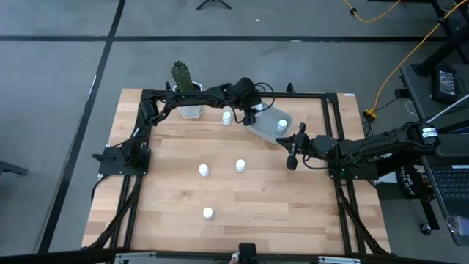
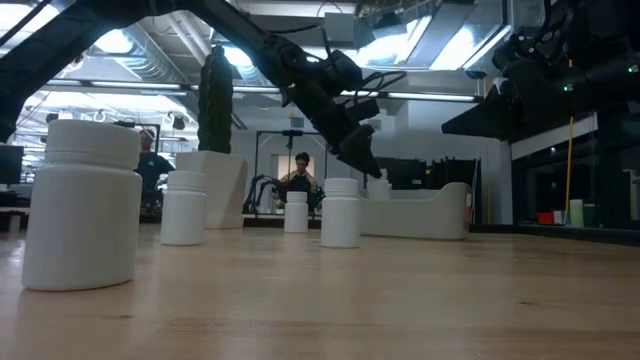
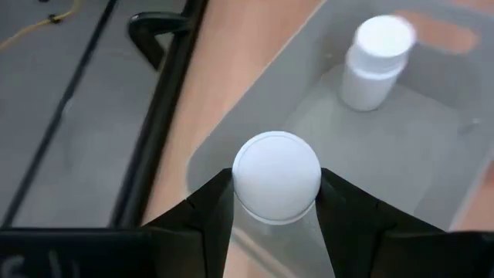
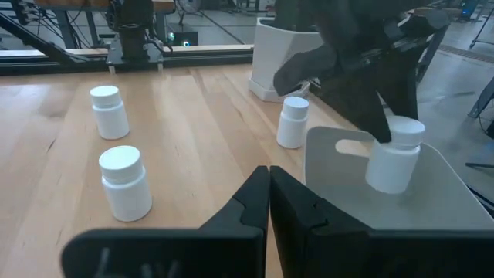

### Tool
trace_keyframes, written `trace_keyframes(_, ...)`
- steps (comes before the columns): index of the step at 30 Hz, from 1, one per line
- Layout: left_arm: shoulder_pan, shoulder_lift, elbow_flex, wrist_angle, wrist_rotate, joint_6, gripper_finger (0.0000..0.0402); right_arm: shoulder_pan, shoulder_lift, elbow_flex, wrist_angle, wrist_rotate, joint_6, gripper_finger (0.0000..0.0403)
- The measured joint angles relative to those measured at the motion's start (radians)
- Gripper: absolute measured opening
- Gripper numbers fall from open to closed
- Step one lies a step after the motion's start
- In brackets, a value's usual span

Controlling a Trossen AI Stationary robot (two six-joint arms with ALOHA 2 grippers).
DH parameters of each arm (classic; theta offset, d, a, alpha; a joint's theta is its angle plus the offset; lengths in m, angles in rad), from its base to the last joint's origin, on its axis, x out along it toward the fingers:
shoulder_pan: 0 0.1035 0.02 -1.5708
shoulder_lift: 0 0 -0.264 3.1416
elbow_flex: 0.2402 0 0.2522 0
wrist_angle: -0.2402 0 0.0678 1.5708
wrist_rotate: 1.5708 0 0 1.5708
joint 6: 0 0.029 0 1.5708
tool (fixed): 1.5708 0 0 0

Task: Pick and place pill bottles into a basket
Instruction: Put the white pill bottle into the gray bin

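My left gripper [image 1: 251, 116] is shut on a small white pill bottle [image 3: 276, 177] over the left end of the pale grey tray [image 1: 267, 119]. A second bottle [image 1: 282, 126] stands inside the tray. One bottle [image 1: 227, 117] stands on the table just left of the tray. Three more stand nearer the front: bottle [image 1: 204, 170], bottle [image 1: 240, 166] and bottle [image 1: 208, 213]. My right gripper [image 1: 292, 159] is shut and empty, just in front of the tray's right end. My left gripper pinches the bottle's white cap [image 3: 245, 202] between its two fingers, one on each side. The fingers come from above, slanting down from the table's left. The bottle is upright within the tray's outline. I cannot tell whether its base touches the tray floor.
A white pot [image 1: 192, 110] with a cactus [image 1: 183, 73] stands at the table's far edge, left of the tray. A black frame [image 1: 333, 147] runs along the table's sides. People show in the room beyond the table in the low view.
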Motion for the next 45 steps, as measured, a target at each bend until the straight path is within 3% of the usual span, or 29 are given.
trace_keyframes(19, -0.005, 0.06, -0.001, 0.023, -0.009, 0.017, 0.0157, 0.0, 0.0, 0.0, -0.007, 0.0, -0.004, 0.0017)
trace_keyframes(45, -0.013, 0.051, -0.001, 0.027, -0.047, 0.053, 0.0182, 0.0, 0.0, 0.0, -0.008, 0.0, -0.003, 0.0016)
